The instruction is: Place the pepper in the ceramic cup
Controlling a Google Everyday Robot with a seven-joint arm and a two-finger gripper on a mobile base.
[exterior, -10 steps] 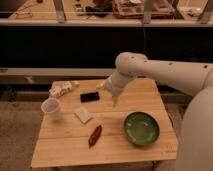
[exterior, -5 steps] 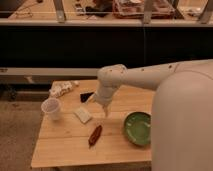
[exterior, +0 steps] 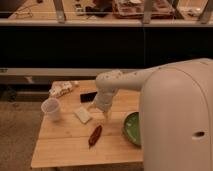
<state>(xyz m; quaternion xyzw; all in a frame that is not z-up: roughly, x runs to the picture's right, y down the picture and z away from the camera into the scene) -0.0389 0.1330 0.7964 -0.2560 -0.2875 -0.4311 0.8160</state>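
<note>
The pepper (exterior: 95, 135), dark red-brown and tapered, lies on the wooden table (exterior: 60, 150) near its front middle. The ceramic cup (exterior: 51, 108), pale white, stands upright at the table's left side. My gripper (exterior: 100, 110) hangs from the white arm over the table's middle, pointing down, above and a little behind the pepper and apart from it. It holds nothing that I can see.
A white flat block (exterior: 83, 114) lies just left of the gripper. A black rectangular block (exterior: 88, 97) lies behind it. A crumpled packet (exterior: 61, 89) sits at the back left. A green bowl (exterior: 133, 129) is at the right, partly hidden by my arm's body.
The arm has swung left and down toward the table's middle, bringing the gripper closer to the pepper. The arm's body now fills more of the right side. The objects have not moved.
</note>
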